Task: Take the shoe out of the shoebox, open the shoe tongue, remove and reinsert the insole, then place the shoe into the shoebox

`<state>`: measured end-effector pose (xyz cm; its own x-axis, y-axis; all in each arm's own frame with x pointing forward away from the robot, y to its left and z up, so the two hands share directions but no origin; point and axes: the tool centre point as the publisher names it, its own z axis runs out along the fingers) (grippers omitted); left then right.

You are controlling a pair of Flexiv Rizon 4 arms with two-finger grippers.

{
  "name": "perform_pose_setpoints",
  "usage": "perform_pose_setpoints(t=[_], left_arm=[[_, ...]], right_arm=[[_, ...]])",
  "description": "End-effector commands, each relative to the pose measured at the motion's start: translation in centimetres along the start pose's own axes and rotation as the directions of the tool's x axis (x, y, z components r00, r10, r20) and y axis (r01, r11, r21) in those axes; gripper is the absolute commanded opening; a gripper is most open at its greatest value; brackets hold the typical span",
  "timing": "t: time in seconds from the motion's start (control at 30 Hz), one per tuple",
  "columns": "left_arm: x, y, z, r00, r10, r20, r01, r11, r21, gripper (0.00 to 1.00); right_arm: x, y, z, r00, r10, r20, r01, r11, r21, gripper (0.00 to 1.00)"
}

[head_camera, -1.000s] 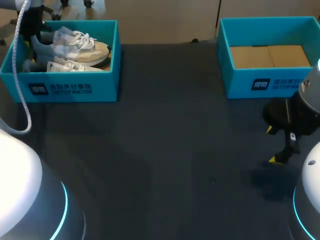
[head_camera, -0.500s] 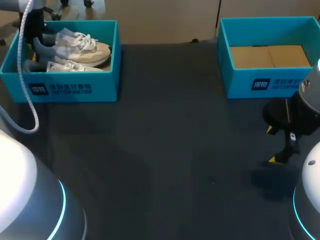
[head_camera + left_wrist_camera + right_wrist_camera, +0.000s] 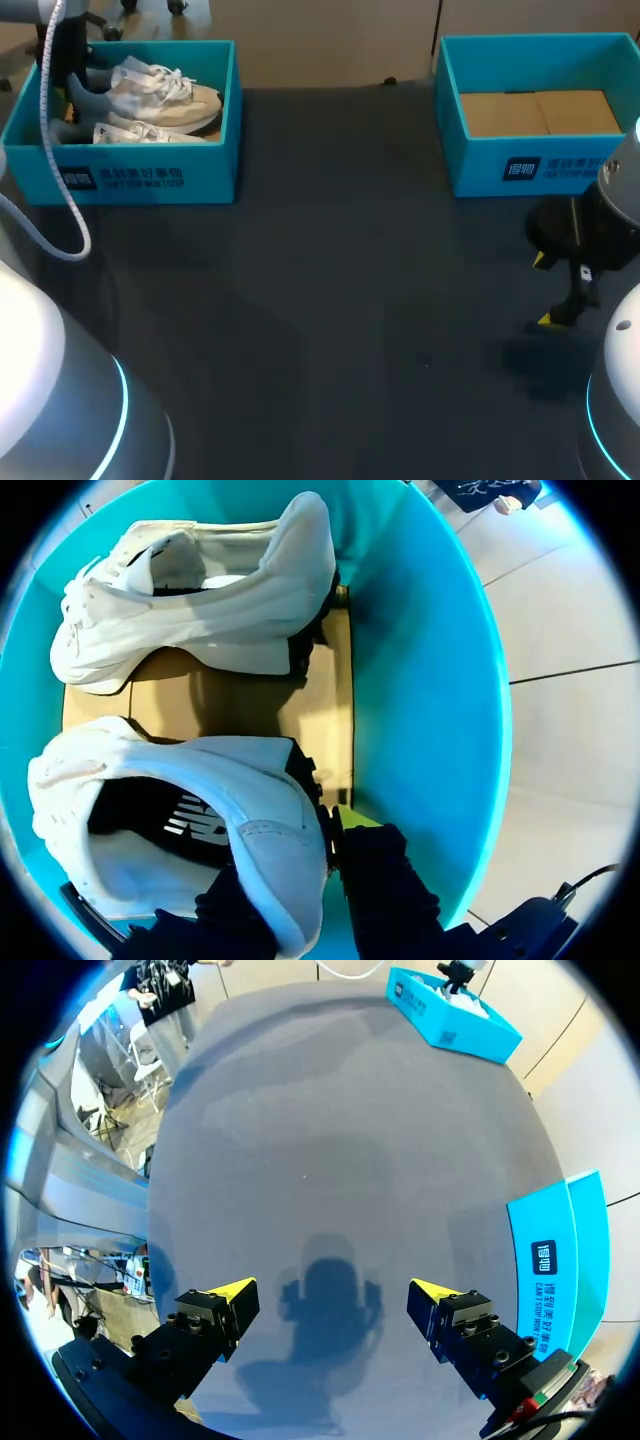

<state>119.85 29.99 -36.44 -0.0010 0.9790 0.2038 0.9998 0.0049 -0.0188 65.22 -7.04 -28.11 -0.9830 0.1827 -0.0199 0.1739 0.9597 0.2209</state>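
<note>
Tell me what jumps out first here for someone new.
The left gripper clamps the heel of a white shoe inside the teal box at the far left of the table, a second shoe beside it. The right gripper hangs open over the table near an empty box at far right.

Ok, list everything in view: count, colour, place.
left shoebox: 1, teal, table's far left
held shoe: 1, white, in the left shoebox, far side
other shoe: 1, white, same box, near side
right shoebox: 1, teal with brown cardboard floor, table's far right
table: 1, dark grey, under both boxes
left claw: 1, black with yellow tips, shut on the held shoe's heel
right claw: 1, black with yellow tips, open above the table's right side
</note>
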Motion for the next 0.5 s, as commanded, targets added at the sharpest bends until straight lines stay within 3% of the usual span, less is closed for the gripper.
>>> perform_pose_setpoints(t=[0.03,0.5], left_arm=[[-0.05,0.23,-0.29,1.000,0.007,0.004,-0.007,1.000,0.003,0.26],[-0.84,-0.32,-0.91,0.999,0.032,0.017,-0.032,0.999,-0.010,0.48]], right_arm=[[0.07,0.01,0.08,1.000,0.000,0.002,0.000,1.000,0.001,1.00],[0.07,0.01,0.08,1.000,0.000,0.002,0.000,1.000,0.001,1.00]])
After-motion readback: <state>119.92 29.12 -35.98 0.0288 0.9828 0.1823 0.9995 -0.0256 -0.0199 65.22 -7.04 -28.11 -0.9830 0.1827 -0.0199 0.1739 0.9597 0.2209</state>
